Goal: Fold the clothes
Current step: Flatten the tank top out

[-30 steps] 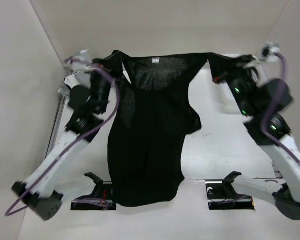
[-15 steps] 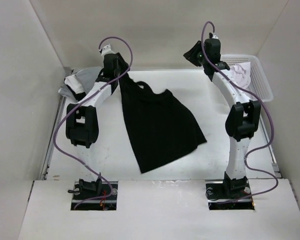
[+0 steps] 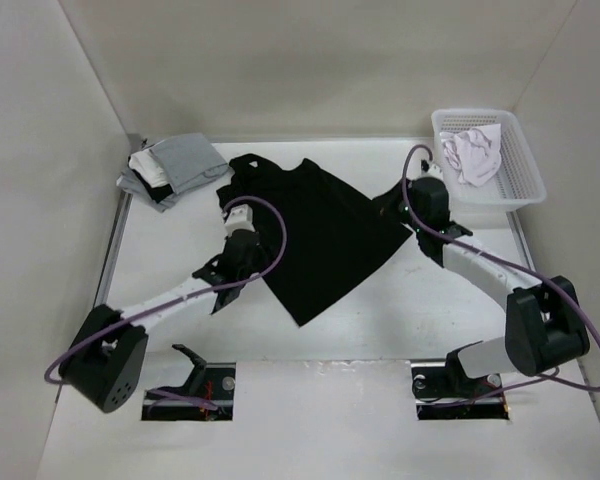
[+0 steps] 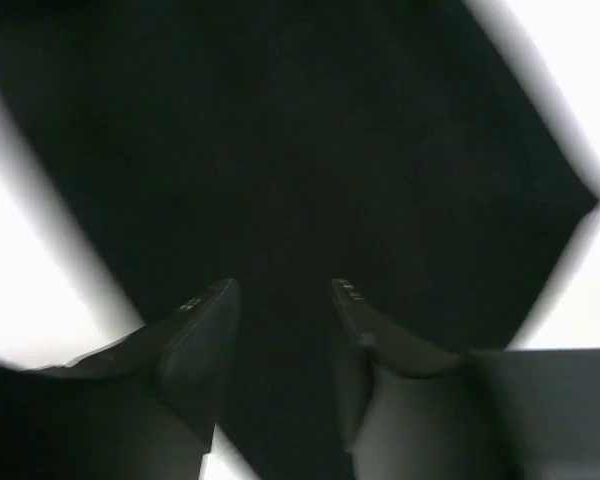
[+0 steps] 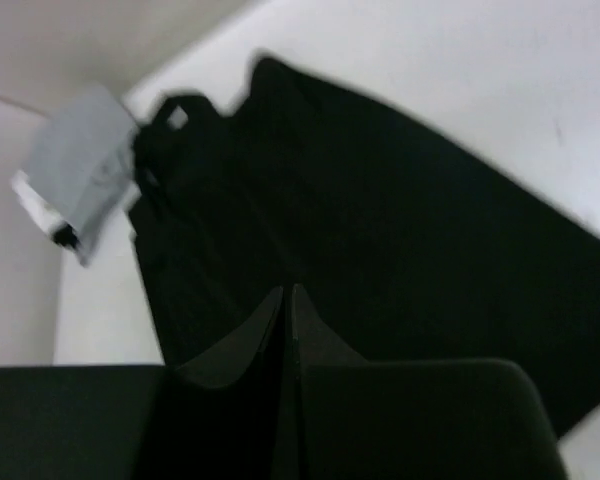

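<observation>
The black top (image 3: pixel 320 225) lies flat on the desk (image 3: pixel 430 320), spread on a diagonal. Its neckline end points toward the far-left corner and its lower hem corner toward the near edge. A small pale label (image 5: pixel 177 117) shows at the neckline in your right wrist view.

Your left arm (image 3: pixel 170 295) reaches in low from the near-left, and its head sits at the garment's left edge. The left fingers (image 4: pixel 202 335) are spread, with a clear gap between them and black fabric filling the view beneath. Nothing is pinched.

Your right arm (image 3: pixel 480 265) bends in from the right, and its head is at the garment's right-hand corner. The right fingers (image 5: pixel 270 320) are pressed together, leaving only a thin seam between them. No fabric is caught in that seam.

A folded stack of grey, white and black garments (image 3: pixel 170 168) rests at the far-left corner, just beside the neckline end. A white basket (image 3: pixel 520 190) stands at the far-right corner and holds a crumpled white garment (image 3: pixel 472 152).
</observation>
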